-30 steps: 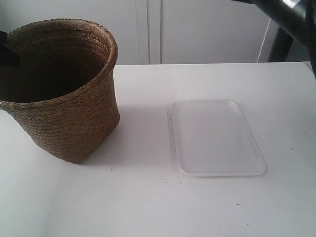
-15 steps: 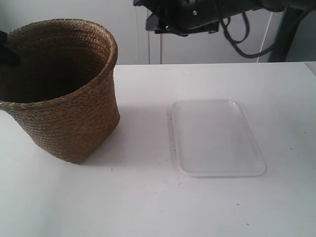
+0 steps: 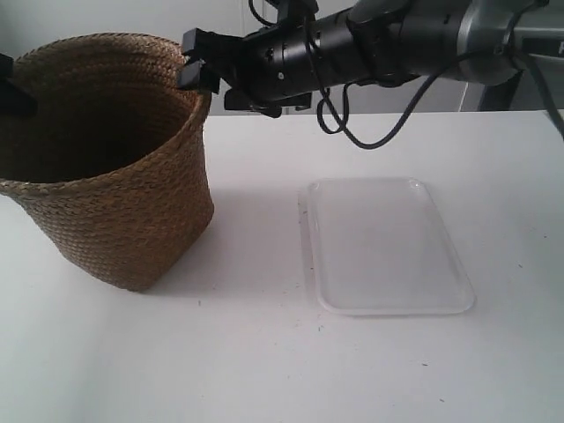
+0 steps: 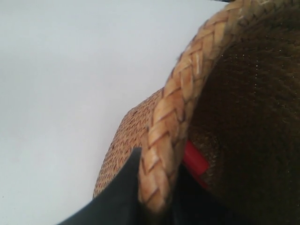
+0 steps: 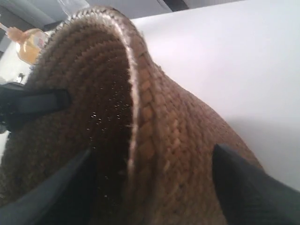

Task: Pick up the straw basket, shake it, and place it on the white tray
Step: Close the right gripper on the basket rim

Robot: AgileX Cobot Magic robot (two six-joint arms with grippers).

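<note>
The left gripper [image 4: 157, 180] is clamped on the basket [image 3: 123, 211] rim. The basket sits tilted on the table [image 3: 264, 352], right under the right gripper [image 5: 150, 183], which hangs wide open astride the opposite rim, one finger inside and one outside. The tray [image 3: 388, 247] lies off that gripper's side, apart from the basket, nothing between.

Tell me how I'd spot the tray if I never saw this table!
Start at the big white table. On it stands a tall brown straw basket; beside it, apart from it, lies the tray. It is the flat, pale rectangle with rounded corners, low and empty, unlike the tall woven basket.
</note>
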